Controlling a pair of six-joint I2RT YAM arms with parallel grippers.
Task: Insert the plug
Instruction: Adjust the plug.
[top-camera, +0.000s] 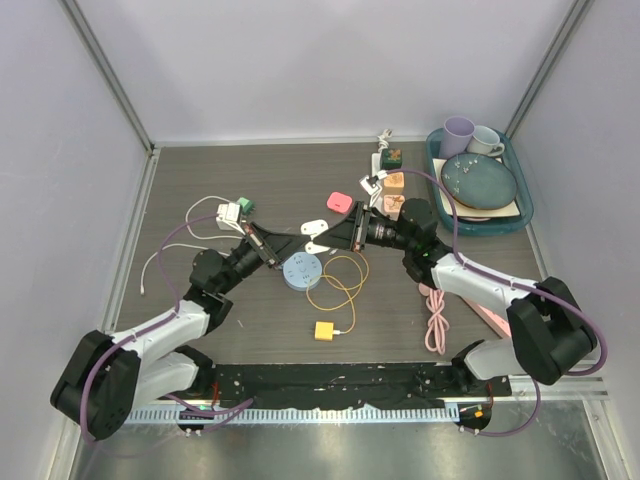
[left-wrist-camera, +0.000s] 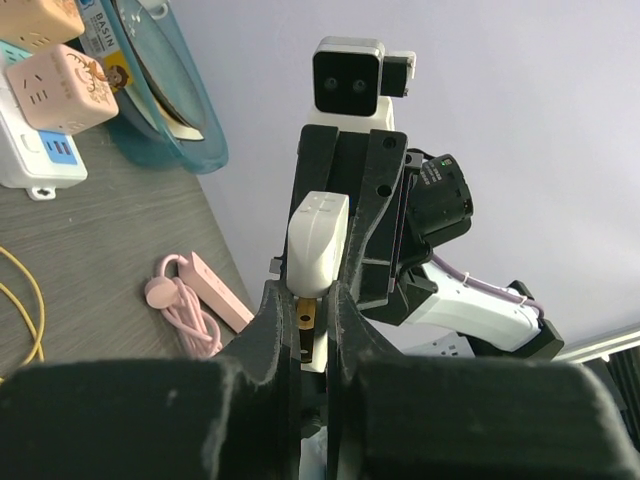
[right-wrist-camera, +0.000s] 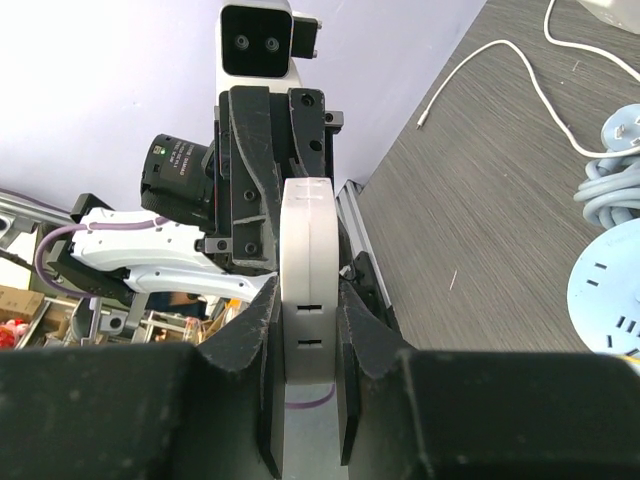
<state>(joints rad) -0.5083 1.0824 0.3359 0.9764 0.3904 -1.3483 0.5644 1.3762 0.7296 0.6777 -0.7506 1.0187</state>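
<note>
Fingers (right-wrist-camera: 258, 330) of the right gripper (right-wrist-camera: 305, 300) are clamped on a flat white plug. It is held edge-up, with two slots on the edge that faces its wrist camera. The left gripper (left-wrist-camera: 308, 295) has its fingers (left-wrist-camera: 265, 330) clenched on the same white plug (left-wrist-camera: 318, 240), and a bit of brass pin shows between them.

The plug hangs in the air over the middle of the tabletop (top-camera: 250, 180), with the arms nose to nose. My read is that both arms hold the same plug to pass it across or change the grip in the air. The plug doesn't look seated yet. I can't tell which way the pins point.

The surface is dark wood-grain, and pale lilac walls (top-camera: 300, 60) close it in on three sides.

- **Far right corner:** a teal tray (top-camera: 526, 205) with a blue plate (top-camera: 480, 182), a purple cup (top-camera: 458, 135) and a white mug (top-camera: 487, 142).
- **Just left of the tray:** a white power strip (top-camera: 380, 165) with orange cube adapters.
- **Below the grippers, mid-table:** a round blue socket disc (top-camera: 303, 271).
- **Beside the disc:** a yellow cable (top-camera: 340, 285) looped, running to a yellow block (top-camera: 325, 331) toward the near edge.
- **Near the right edge:** a coiled pink cable (top-camera: 436, 320), by the right arm.
- **Left-centre:** a green plug (top-camera: 243, 205) with a loose white cord.
</note>
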